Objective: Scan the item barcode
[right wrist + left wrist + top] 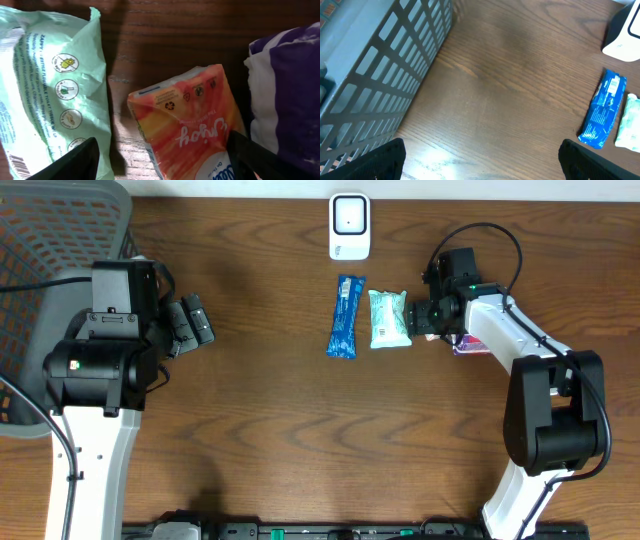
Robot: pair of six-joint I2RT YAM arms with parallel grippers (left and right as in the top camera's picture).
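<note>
Two arms work over a brown wooden surface (260,430). The right gripper (162,142) hangs low over an orange packet (187,120), its jaws spread apart with one dark finger on each side. The left finger sits over the edge of a neighbouring green packet (50,85), and the right finger sits just beside the orange packet's far edge. Neither finger presses on it, so this gripper is open and holds nothing.

The orange packet lies flat on the wood between the green packet and a purple-and-white packet (287,95), close to both. A strip of barcode (17,165) shows at the lower corner of the green packet. No code can be made out on the orange one.

From above, the green packet lies just right of a long blue packet (344,317), the two side by side and slightly apart. The white scanner (350,225) stands upright beyond them at the far edge. The orange packet is mostly hidden under the right wrist in that view.

The left gripper (481,152) is well apart from the packets, near a grey mesh basket (70,200). Its jaws are wide open over bare wood, with nothing between them
</note>
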